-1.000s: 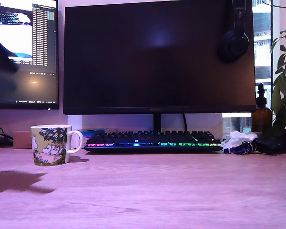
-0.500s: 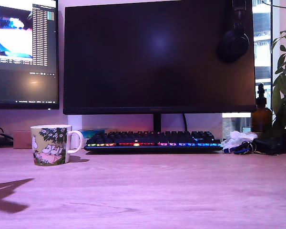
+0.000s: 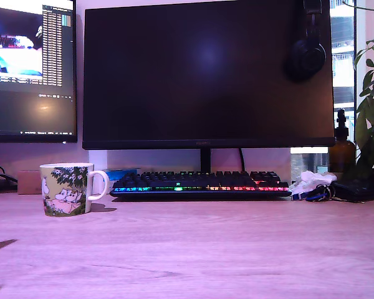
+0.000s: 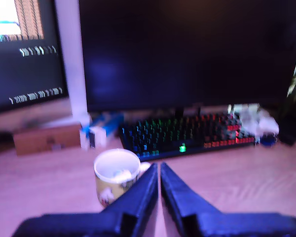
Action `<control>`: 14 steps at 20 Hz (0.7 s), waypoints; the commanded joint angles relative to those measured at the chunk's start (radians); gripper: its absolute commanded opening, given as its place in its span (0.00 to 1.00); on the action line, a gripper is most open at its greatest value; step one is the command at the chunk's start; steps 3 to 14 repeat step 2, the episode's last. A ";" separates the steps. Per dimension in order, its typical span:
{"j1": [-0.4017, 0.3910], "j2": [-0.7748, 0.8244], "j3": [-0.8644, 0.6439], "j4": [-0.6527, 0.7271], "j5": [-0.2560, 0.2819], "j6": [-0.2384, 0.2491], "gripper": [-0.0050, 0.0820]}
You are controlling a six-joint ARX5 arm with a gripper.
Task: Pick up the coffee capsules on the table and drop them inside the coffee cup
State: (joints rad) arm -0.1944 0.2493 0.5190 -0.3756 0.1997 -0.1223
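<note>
One coffee cup (image 3: 66, 189) stands on the wooden desk (image 3: 199, 249), a mug with a white rim and handle and a green leafy print with white cartoon figures. In the wrist view the cup (image 4: 116, 177) sits just beyond the hand (image 4: 159, 170), partly hidden behind one finger. Inside it lies something pale, most likely a coffee capsule (image 4: 121, 175), but the picture is too blurred to count how many are there. No capsule shows on the bare desk in either view.

The hand has its two dark blue fingers pressed together at the tips with only a thin slit between them, and nothing is gripped. It does not appear in the exterior view.

Beyond the cup and hand lies one keyboard (image 3: 199, 184) with rainbow backlighting. Behind that stand two monitors: a large dark one (image 3: 206, 75) straight ahead of the hand, and a second lit one (image 3: 28, 68) past the cup's side. One pair of black headphones (image 3: 306, 53) hangs on the large monitor's upper corner. A small blue and white box (image 4: 101, 131) and a cardboard box (image 4: 47, 138) rest behind the cup. At the far end of the keyboard are crumpled white wrapping (image 3: 308, 180), one brown glass bottle (image 3: 341, 149) and a leafy plant (image 3: 371, 106).
</note>
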 commanded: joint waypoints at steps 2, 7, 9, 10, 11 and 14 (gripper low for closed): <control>0.003 -0.041 -0.025 0.005 -0.006 -0.003 0.04; 0.003 -0.041 -0.025 0.005 -0.006 -0.003 0.04; 0.003 -0.041 -0.025 0.005 -0.006 -0.003 0.04; 0.003 -0.041 -0.025 0.005 -0.006 -0.003 0.04; 0.003 -0.041 -0.025 0.005 -0.006 -0.003 0.04; 0.003 -0.041 -0.025 0.005 -0.006 -0.003 0.04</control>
